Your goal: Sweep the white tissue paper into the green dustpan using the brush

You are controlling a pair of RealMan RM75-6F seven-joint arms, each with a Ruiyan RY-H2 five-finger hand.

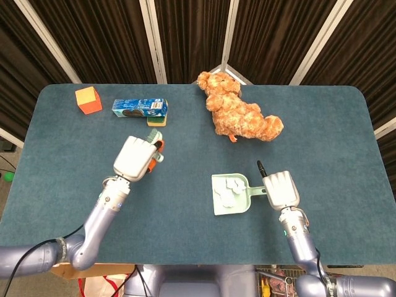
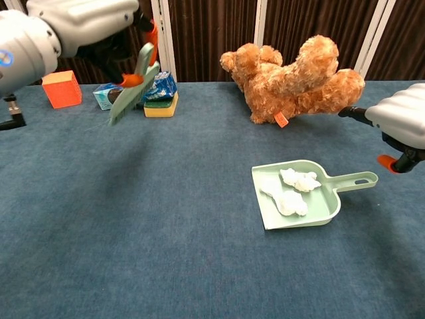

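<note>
White tissue paper (image 2: pixel 289 192) lies crumpled inside green dustpan (image 2: pixel 330 212); likely feather-light, soft, easily blown out. Left hand (image 1: pixel 136 157) grips brush (image 2: pixel 130 91) aloft. Right hand (image 1: pixel 279 189) above pan handle, holding nothing visible; closure unclear.

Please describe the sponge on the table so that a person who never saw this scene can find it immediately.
Look at the far left part of the blue table, between the orange cube and the teddy bear. A blue snack packet lies there, and the sponge sits under its right end. It is the only small flat block, yellow with a green layer on top.
</note>
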